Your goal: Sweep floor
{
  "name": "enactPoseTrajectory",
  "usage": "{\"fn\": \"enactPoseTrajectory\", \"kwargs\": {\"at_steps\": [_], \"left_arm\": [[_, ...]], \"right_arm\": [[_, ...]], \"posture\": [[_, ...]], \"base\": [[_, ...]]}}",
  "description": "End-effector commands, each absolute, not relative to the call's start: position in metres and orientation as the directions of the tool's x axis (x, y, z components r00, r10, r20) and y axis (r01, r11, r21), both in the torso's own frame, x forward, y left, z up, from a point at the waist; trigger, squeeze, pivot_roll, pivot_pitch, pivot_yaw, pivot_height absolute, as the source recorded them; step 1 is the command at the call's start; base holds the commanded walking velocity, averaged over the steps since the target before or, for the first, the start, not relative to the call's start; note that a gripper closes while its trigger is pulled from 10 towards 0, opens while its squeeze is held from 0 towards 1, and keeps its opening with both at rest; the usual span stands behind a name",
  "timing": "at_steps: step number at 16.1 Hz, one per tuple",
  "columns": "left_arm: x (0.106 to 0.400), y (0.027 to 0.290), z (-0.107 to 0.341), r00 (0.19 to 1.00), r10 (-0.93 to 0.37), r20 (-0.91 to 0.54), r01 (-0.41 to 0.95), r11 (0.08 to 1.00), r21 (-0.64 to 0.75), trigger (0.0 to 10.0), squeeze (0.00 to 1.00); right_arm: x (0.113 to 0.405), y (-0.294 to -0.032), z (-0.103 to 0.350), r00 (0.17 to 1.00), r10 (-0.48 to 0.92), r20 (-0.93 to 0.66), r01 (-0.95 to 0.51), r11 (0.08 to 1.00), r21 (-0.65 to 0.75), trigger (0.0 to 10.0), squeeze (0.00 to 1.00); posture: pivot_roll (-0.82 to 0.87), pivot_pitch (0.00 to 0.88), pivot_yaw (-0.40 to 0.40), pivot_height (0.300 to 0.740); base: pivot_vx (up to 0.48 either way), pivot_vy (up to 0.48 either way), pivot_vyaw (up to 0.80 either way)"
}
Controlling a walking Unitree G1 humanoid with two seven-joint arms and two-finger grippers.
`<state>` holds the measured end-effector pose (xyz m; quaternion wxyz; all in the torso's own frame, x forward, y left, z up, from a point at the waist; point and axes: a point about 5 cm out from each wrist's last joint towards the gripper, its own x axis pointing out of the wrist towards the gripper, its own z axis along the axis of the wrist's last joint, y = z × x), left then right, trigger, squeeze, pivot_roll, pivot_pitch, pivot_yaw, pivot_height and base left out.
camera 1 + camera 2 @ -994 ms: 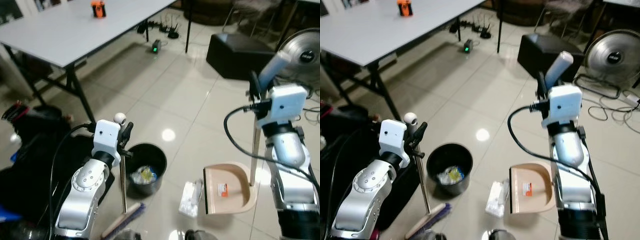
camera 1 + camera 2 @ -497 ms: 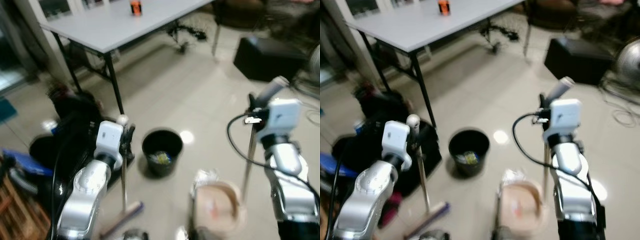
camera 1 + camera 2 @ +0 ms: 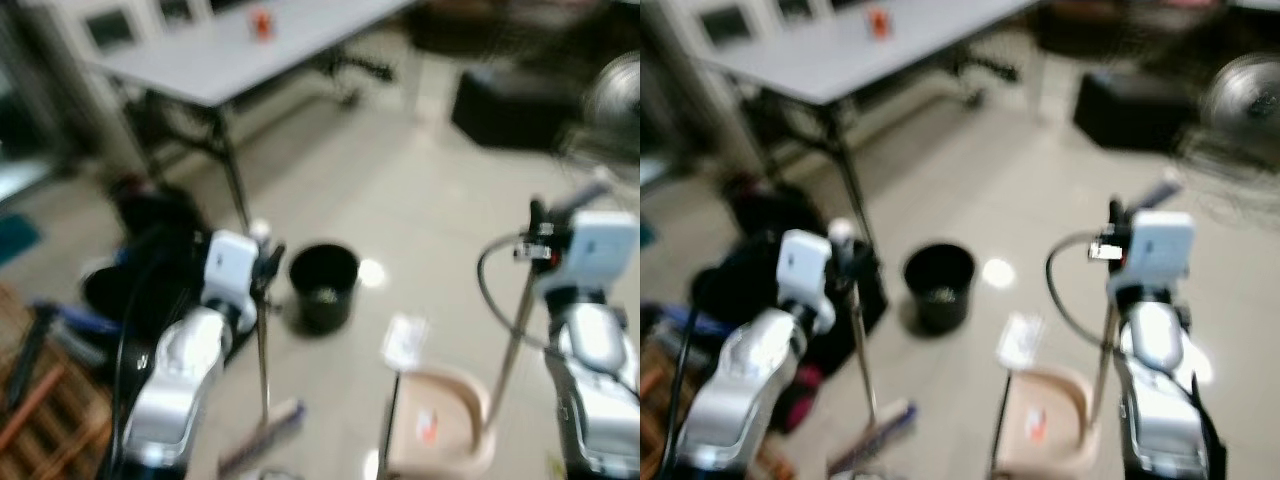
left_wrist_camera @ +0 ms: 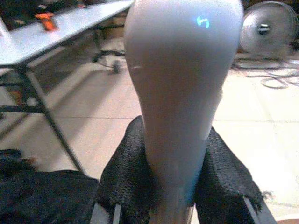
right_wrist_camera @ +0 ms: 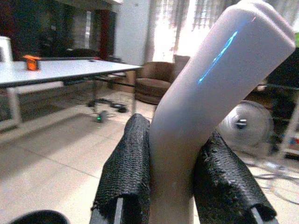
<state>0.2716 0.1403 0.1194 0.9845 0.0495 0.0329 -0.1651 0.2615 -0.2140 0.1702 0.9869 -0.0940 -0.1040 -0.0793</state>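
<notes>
The left gripper (image 4: 175, 186) is closed on the broom handle (image 4: 180, 93), its two black mesh-covered fingers (image 4: 126, 182) pressed against either side of the pale grip just below the rounded top. From between those fingers the thin pole drops straight to the broom head (image 3: 262, 448), which rests on the tiled floor (image 3: 420, 200) below and slightly inward of the gripper.

The right gripper (image 5: 175, 186) clamps the dustpan handle (image 5: 215, 79) the same way, a finger on each side, with the angled pale grip rising above the fingertips. Its pole runs down to the beige dustpan (image 3: 440, 435) sitting on the floor beneath the fingers, toward the robot's middle.

Just beyond the pan's front edge lies what looks like a crumpled white wrapper (image 3: 403, 340) (the head views are blurred, so its exact nature is unclear). A black bin (image 3: 323, 285) stands on the floor past the left gripper's fingers, near the wrapper but apart from it. Farther off is a grey table (image 3: 250, 55) bearing a small orange object (image 3: 261, 22).
</notes>
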Motion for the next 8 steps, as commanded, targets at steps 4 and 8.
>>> {"fn": "enactPoseTrajectory", "kwargs": {"at_steps": [4, 8], "left_arm": [[0.2747, 0.1332, 0.1255, 0.929, -0.365, -0.059, 0.369, 0.926, 0.082, 10.0, 0.0], [0.2798, 0.1338, 0.1312, 0.947, -0.321, -0.022, 0.321, 0.941, 0.109, 10.0, 0.0]], "right_arm": [[0.2529, -0.2159, 0.1941, 0.941, -0.14, 0.309, 0.216, 0.95, -0.226, 10.0, 0.0], [0.2507, -0.2135, 0.1902, 0.95, -0.154, 0.272, 0.214, 0.954, -0.209, 10.0, 0.0]], "posture": [[-0.16, 0.017, 0.091, 0.74], [-0.16, 0.014, 0.064, 0.74]], "base": [[0.0, 0.0, -0.8], [0.0, 0.0, -0.8]]}}
